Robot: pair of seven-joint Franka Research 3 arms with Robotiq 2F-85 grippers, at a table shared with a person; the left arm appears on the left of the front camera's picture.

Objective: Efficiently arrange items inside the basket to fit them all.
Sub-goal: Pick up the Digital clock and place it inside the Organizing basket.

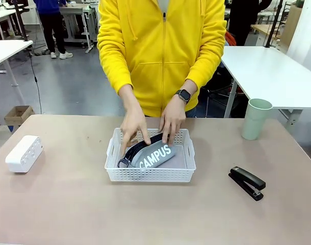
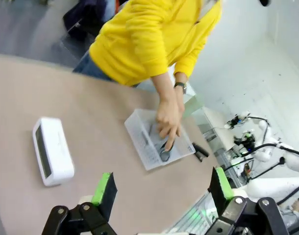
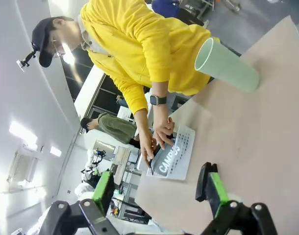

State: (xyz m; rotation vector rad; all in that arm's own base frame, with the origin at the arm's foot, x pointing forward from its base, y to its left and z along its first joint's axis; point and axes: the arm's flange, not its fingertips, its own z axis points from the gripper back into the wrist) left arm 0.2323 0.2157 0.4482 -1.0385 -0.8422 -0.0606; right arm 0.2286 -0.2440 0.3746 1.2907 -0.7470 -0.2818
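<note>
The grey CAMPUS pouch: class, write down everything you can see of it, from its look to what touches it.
The pouch is grey, soft-looking fabric with white CAMPUS lettering on its face, a black zipper band along its far edge and a ring at its picture-left end. It lies diagonally inside the white perforated basket, lettering up. The person's watch-wearing hand and other hand rest fingertips on its zipper edge. Whether it is zipped shut cannot be told.
</note>
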